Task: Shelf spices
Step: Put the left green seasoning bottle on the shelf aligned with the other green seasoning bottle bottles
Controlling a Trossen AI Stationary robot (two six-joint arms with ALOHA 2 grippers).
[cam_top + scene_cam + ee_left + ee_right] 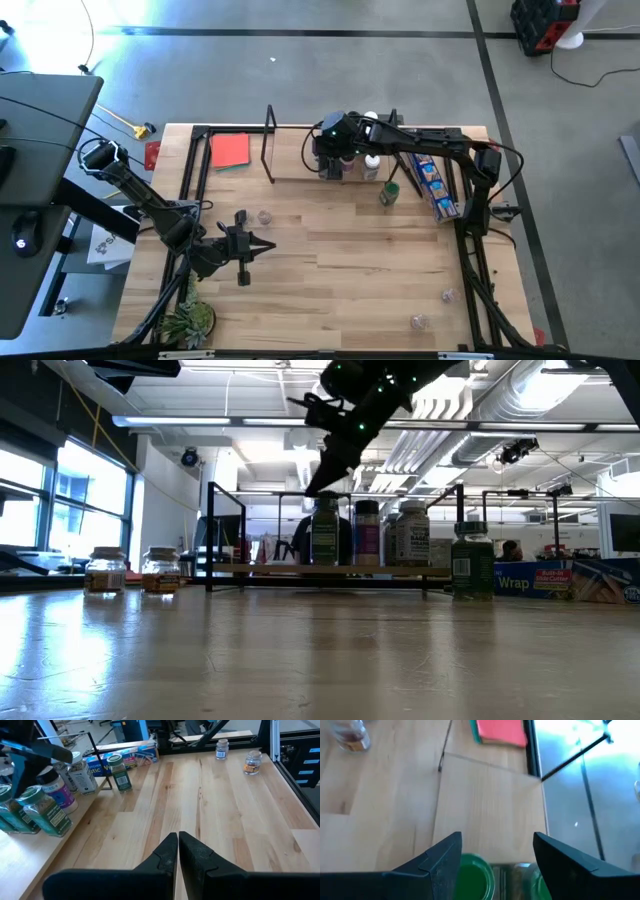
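The shelf [300,178] is a low light-wood rack with black uprights at the table's far side. Several spice jars stand on it in a row, among them a green-lidded jar [324,532], a purple-labelled one [366,532] and a white-labelled one [410,532]. My right gripper [496,840] hangs open just above the green lid [475,879], its fingers to either side and clear of it. Another green-lidded jar [388,192] stands on the table beside the shelf's right end. My left gripper [178,846] waits shut over the table's left part, holding nothing.
Loose jars stand on the table: two near my left gripper [264,215] and two by the near right corner [447,295] [418,321]. A long blue box of plastic wrap lies right of the shelf, and a red card [230,150] left of it. A small plant [188,322] sits at the near left corner.
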